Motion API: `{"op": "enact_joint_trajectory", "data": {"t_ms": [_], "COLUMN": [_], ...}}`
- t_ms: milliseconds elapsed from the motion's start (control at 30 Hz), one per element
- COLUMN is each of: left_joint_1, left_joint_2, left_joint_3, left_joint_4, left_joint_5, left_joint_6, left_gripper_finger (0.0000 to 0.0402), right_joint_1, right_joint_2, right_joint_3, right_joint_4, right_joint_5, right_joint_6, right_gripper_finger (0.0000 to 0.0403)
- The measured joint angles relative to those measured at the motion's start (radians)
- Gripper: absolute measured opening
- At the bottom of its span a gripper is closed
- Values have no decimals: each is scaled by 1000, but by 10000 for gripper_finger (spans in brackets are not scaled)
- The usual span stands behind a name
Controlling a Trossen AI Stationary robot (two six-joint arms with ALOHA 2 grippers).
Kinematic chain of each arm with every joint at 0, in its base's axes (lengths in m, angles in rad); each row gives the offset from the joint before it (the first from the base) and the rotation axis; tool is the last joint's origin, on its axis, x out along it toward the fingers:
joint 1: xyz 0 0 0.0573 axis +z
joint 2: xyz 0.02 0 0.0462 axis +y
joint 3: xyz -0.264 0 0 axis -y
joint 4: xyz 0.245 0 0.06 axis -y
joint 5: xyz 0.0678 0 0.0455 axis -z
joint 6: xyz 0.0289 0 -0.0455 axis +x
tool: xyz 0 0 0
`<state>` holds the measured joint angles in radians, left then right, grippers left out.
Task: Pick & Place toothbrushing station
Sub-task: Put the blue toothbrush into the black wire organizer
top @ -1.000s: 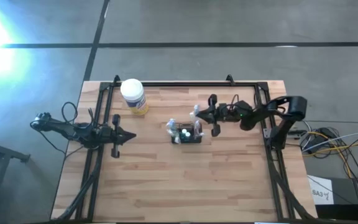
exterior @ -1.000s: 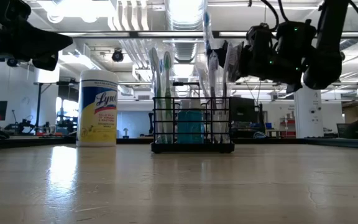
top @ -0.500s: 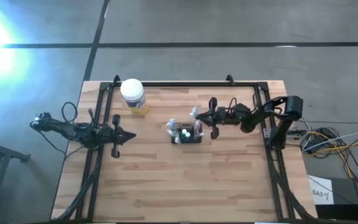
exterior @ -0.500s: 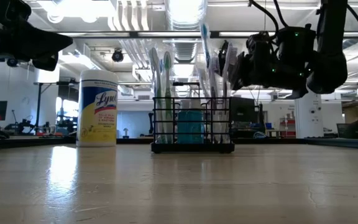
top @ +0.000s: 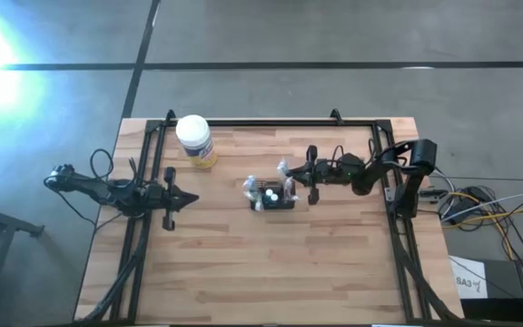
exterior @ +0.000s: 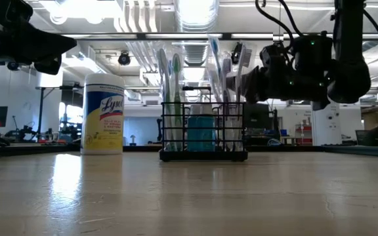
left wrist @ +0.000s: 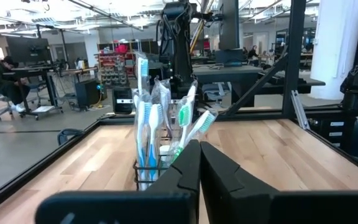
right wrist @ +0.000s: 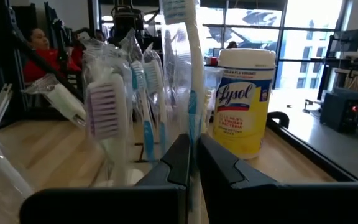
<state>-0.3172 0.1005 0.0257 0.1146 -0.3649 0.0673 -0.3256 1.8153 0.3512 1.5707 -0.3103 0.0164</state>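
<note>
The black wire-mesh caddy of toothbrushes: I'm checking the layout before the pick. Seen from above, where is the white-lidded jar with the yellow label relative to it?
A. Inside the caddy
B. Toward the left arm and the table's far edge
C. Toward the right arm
B: in the high view the white-lidded jar with the yellow label stands up and to the left of the black wire-mesh caddy, clearly apart from it.

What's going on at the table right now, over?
Right gripper shut, at the toothbrush caddy's right side. Left gripper shut, parked left, clear of it. Caddy upright on the table. Wipes jar stands apart; nothing in the way.

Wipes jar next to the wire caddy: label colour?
Yellow label with blue lettering on the white-lidded round wipes jar; clearest in the right wrist view.
</note>
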Motion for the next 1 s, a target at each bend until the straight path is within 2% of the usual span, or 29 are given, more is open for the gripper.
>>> {"op": "enact_joint_trajectory", "data": {"t_ms": [267, 700, 1000], "left_joint_1": [0, 0, 0], "left_joint_2": [0, 0, 0], "left_joint_3": [0, 0, 0], "left_joint_4": [7, 6, 6], "left_joint_5": [-3, -3, -3], "left_joint_6": [0, 0, 0], "left_gripper_finger": [16, 7, 18], "right_joint_1": [0, -1, -2], "right_joint_2": [0, -13, -99], "right_joint_3": [-12, 0, -3], "right_joint_4": [-8, -26, -26], "right_joint_5": [-1, -4, 4], "right_joint_6": [20, 63, 63], "right_gripper_finger": [22, 142, 170]}}
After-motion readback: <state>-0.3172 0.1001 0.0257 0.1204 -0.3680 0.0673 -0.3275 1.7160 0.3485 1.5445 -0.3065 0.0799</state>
